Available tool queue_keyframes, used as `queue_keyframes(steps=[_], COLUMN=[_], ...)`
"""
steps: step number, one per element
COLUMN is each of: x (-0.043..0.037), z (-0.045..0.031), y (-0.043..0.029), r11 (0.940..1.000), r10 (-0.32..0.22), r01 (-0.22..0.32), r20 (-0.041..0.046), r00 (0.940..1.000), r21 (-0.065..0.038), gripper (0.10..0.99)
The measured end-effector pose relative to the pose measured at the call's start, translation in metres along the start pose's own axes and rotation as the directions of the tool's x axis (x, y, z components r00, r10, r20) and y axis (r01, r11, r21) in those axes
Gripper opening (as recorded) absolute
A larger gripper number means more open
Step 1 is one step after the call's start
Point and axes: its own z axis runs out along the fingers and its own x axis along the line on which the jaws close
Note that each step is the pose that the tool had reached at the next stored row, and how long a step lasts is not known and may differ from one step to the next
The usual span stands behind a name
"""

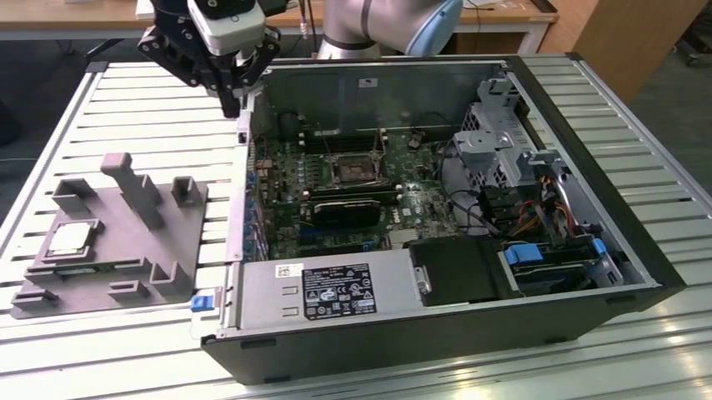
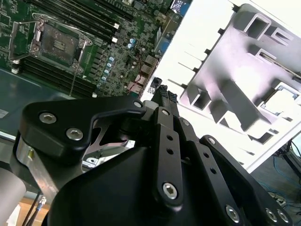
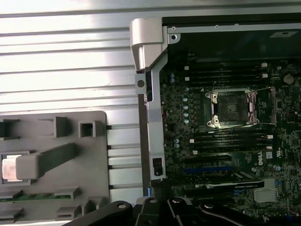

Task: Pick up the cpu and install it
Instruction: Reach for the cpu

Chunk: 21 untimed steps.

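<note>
The cpu lies flat in a recess of the grey plastic block, on the table at the exterior view's left. It also shows as a silver square in the first wrist view and as a pale square in the second. My gripper hangs above the rear corner of the computer case's left wall, well away from the cpu. Its black fingers are shut together with nothing between them. On the green motherboard the dark socket stands uncovered, its metal frame swung aside.
The open computer case lies on a slatted metal table. It holds a drive cage, bundled cables and a power supply. Upright posts rise from the grey block beside the cpu.
</note>
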Motion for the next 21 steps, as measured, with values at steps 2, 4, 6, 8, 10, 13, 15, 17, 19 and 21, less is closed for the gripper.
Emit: queue_keyframes(steps=[2, 4, 6, 8, 10, 13, 15, 17, 19, 21], x=[0.0009, 0.0016, 0.0025, 0.0032, 0.004, 0.005, 0.0057, 0.0063, 0.0071, 0.0079], z=[0.0001, 0.0002, 0.0003, 0.0004, 0.0005, 0.0007, 0.0008, 0.0009, 0.0011, 0.0012], y=[-0.0001, -0.0001, -0.0002, -0.0003, -0.0003, -0.0004, -0.0005, -0.0005, -0.0006, -0.0007], r11=[1.0, 1.0, 1.0, 1.0, 1.0, 1.0, 1.0, 1.0, 1.0, 1.0], r10=[0.0, 0.0, 0.0, 0.0, 0.0, 0.0, 0.0, 0.0, 0.0, 0.0], r01=[0.0, 0.0, 0.0, 0.0, 0.0, 0.0, 0.0, 0.0, 0.0, 0.0], r20=[-0.0001, -0.0001, -0.0001, -0.0001, -0.0002, -0.0002, -0.0003, -0.0004, -0.0004, -0.0004], r00=[1.0, 1.0, 1.0, 1.0, 1.0, 1.0, 1.0, 1.0, 1.0, 1.0], r21=[0.0, 0.0, 0.0, 0.0, 0.0, 0.0, 0.0, 0.0, 0.0, 0.0], gripper=[0.106, 0.106, 0.106, 0.106, 0.106, 0.106, 0.106, 0.106, 0.106, 0.106])
